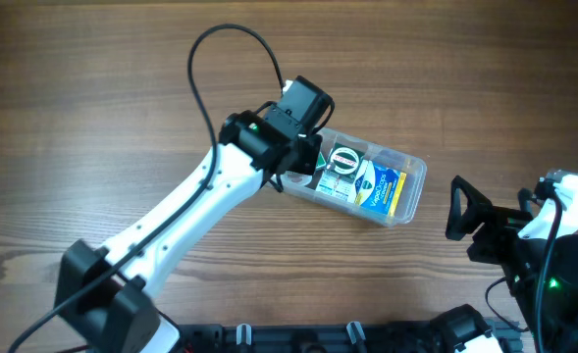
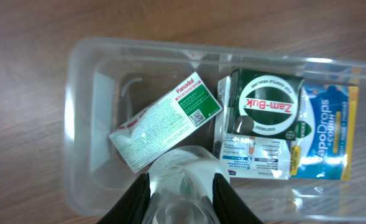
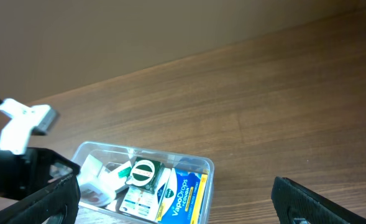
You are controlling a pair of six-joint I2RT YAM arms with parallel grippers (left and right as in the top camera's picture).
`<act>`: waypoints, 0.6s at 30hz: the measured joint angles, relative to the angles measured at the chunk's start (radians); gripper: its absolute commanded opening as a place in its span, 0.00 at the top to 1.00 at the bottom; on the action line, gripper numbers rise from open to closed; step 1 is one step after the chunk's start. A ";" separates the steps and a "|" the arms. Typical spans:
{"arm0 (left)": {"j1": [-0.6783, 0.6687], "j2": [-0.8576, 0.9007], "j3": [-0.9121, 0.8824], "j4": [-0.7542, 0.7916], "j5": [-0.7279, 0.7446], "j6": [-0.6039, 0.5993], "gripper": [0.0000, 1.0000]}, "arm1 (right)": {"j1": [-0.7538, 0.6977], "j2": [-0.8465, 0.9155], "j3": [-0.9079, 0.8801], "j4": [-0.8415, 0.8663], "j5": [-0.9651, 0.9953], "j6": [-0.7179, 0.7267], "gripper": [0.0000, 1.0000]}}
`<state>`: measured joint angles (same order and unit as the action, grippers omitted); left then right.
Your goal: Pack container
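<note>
The clear plastic container lies at the table's middle right. It holds a white and green Panadol box, a green Zam-Buk box, a blue VapoDrops pack and a white sachet. My left gripper is shut on a small white round bottle above the container's left end. In the right wrist view the bottle shows over the container. My right gripper is open and empty, well to the right of the container.
The wooden table runs all round the container. My left arm crosses the table from the lower left. A black cable loops above it. Black base hardware lines the front edge.
</note>
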<state>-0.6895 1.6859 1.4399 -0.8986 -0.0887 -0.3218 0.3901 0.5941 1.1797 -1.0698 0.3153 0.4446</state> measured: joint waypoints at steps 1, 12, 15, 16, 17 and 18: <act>0.000 0.015 0.000 0.000 0.005 -0.007 0.79 | 0.000 0.000 0.000 0.000 0.000 0.000 0.00; -0.003 0.095 0.000 0.019 0.026 -0.044 0.44 | 0.000 0.000 0.000 0.000 0.000 0.000 0.00; -0.003 0.102 0.000 0.024 0.035 -0.055 0.32 | 0.000 0.000 0.000 0.000 0.000 0.000 0.00; -0.004 0.102 0.000 0.024 0.035 -0.056 0.29 | 0.000 0.000 0.000 0.000 0.000 0.000 0.00; -0.004 0.102 0.000 0.024 0.038 -0.059 0.17 | 0.000 0.000 0.000 0.000 0.000 0.000 0.00; -0.003 0.102 0.002 0.021 0.042 -0.058 0.12 | 0.000 0.000 0.000 0.000 0.000 0.000 0.00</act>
<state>-0.6930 1.7878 1.4414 -0.8780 -0.0467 -0.3801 0.3901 0.5941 1.1801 -1.0698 0.3153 0.4446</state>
